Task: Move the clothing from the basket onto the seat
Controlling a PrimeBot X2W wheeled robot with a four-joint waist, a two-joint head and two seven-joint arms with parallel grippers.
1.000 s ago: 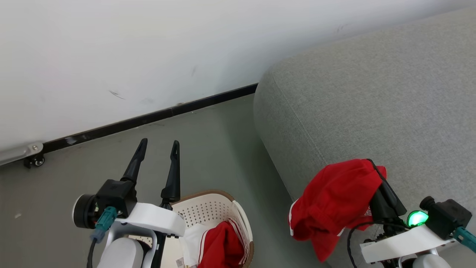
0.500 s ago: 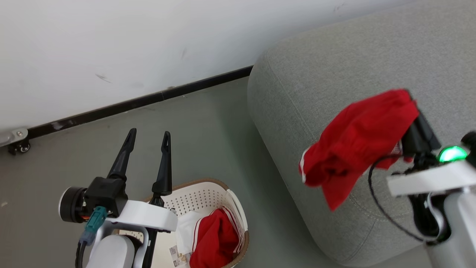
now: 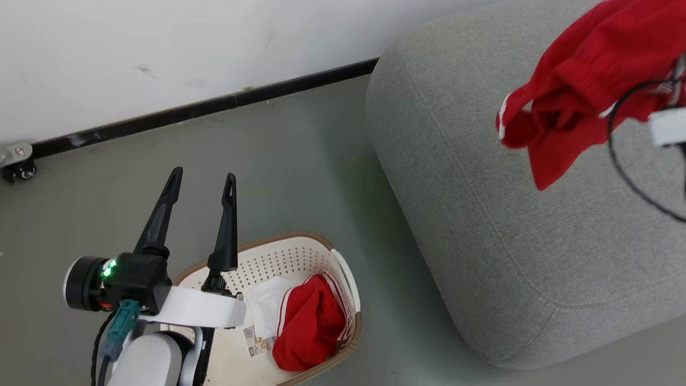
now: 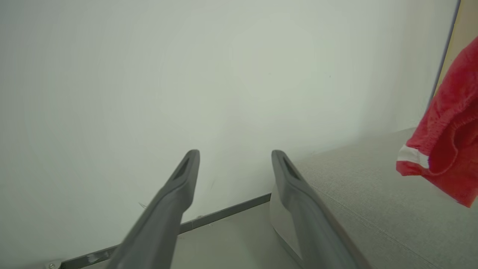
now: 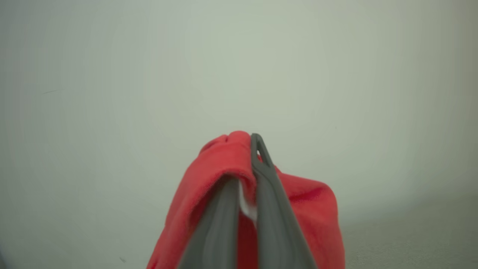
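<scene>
In the head view, a white wall (image 3: 161, 43), a black skirting board (image 3: 214, 104) and a grey-green floor (image 3: 295, 177) framed the work, with a small castor (image 3: 13, 170) at the left edge. A strip of bare floor separated the cream-white perforated plastic basket (image 3: 278, 260) from the large light grey fabric seat (image 3: 509, 241). The left arm's white wrist covered the basket's left side. The basket held one bright red fabric garment with white stripes (image 3: 311, 327), one white cloth (image 3: 265, 308) and a barcode sticker (image 3: 256, 343). A second red garment (image 3: 579, 80) hung in the air above the seat, a black cable (image 3: 627, 161) looping beside it. The left gripper (image 3: 203, 173) pointed over the floor past the basket's rim, its fingers apart and empty.

In the left wrist view, the left gripper (image 4: 235, 153) stood spread before the wall, with the seat (image 4: 373, 194) and the hanging garment (image 4: 444, 149) to the right.

In the right wrist view, the right gripper (image 5: 250, 149) was clamped on the second red garment (image 5: 209, 175), which draped over the left finger.
</scene>
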